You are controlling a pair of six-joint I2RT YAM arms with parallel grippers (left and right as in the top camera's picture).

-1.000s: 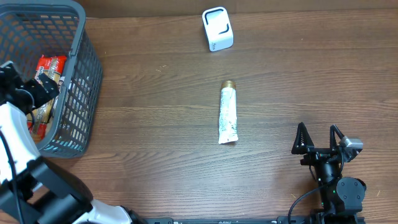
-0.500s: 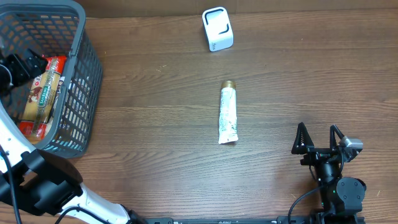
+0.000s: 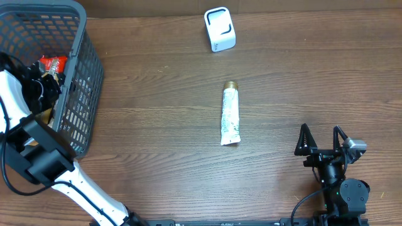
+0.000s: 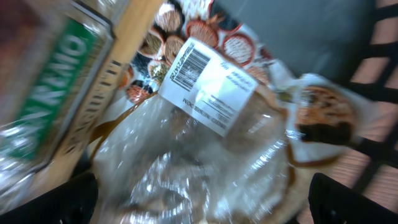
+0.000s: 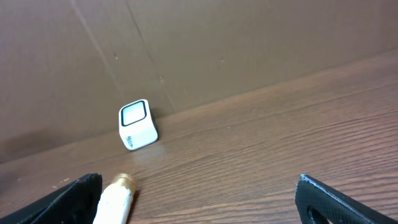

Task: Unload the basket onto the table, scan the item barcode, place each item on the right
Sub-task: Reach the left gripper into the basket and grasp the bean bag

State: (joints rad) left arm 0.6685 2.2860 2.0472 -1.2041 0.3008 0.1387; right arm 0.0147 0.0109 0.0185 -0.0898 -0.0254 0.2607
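Left pincer [image 4: 202, 199] gapes above bagged packet [image 4: 211, 93] inside basket [image 3: 88, 69]; right pincer [image 3: 321, 130] apart near tube [image 3: 230, 116].

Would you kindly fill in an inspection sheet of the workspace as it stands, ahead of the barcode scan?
Surface: wooden table, plain grain.
Job's things: white scanner upright at the far edge; tube with a gold cap lying flat mid-table, apart from the scanner; clear-wrapped package in the basket, its barcode label facing up.
Clutter: grey basket at the left, holding food packets.
Grippers: left gripper open, inside the basket above the package, not gripping; right gripper open, empty, at the near right.
Cables: black cable beside the right arm's base.
Surroundings: brown wall behind the table.
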